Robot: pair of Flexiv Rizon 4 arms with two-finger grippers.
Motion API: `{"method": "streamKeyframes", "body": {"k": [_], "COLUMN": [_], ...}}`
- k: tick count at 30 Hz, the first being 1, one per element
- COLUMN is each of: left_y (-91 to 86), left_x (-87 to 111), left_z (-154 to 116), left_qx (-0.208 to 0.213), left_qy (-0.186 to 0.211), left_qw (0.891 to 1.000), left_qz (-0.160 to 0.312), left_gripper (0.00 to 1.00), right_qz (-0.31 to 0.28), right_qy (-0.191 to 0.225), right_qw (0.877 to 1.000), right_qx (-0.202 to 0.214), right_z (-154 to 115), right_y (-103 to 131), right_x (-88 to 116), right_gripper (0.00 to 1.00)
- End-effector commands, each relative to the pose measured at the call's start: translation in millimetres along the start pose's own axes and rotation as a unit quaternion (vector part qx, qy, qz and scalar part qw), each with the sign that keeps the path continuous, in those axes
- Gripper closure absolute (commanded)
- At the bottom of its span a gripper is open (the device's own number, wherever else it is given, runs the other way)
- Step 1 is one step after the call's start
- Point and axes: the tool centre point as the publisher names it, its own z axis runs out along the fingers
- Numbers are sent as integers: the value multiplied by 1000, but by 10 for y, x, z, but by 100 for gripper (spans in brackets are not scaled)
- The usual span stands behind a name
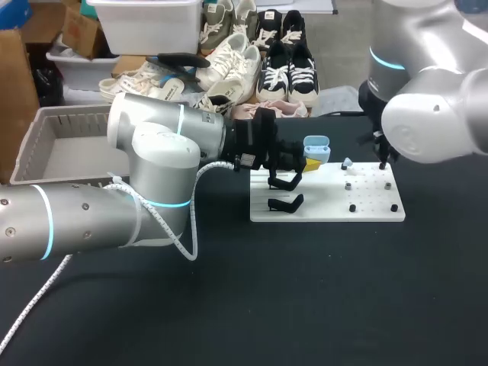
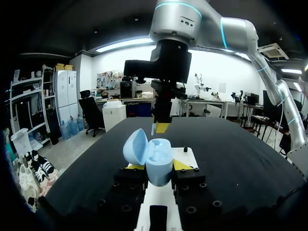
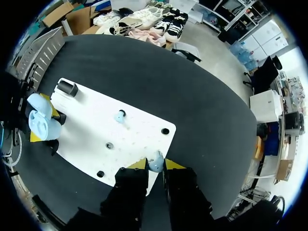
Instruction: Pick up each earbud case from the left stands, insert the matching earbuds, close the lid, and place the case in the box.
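My left gripper (image 2: 154, 166) is shut on a light blue earbud case (image 2: 155, 162), its yellow tips on both sides. The case's lid stands open and tilted aside. In the head view this case (image 1: 316, 149) hangs near the middle of the white board's far edge, beyond and to the right of two black stands (image 1: 286, 183). My right gripper (image 3: 156, 164) is shut on a small light blue earbud (image 3: 155, 165) above the board's far edge. It hangs just ahead of the case in the left wrist view. A second earbud (image 3: 120, 115) sits on a peg on the board.
A grey open box (image 1: 53, 145) stands at the table's left behind my left arm. Several small black pegs (image 3: 165, 131) dot the board's right half. One black stand (image 3: 67, 88) shows near the case.
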Motion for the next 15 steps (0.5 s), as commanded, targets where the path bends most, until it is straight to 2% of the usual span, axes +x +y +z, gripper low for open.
{"method": "streamKeyframes", "body": {"k": [1, 7, 15], "left_y": [7, 7, 7], "left_x": [4, 4, 4], "left_z": [3, 3, 3], "left_qx": [0, 0, 0], "left_qy": [0, 0, 0], "left_qw": [1000, 1000, 1000], "left_qz": [0, 0, 0], "left_gripper": [100, 100, 100], "right_qz": [-7, -20, -20], "right_qy": [-43, -55, -55], "right_qw": [999, 998, 998], "right_qx": [-14, -27, -27], "right_z": [-158, -283, -283], "right_y": [32, 148, 148], "right_x": [263, 373, 373], "right_gripper": [100, 100, 100]}}
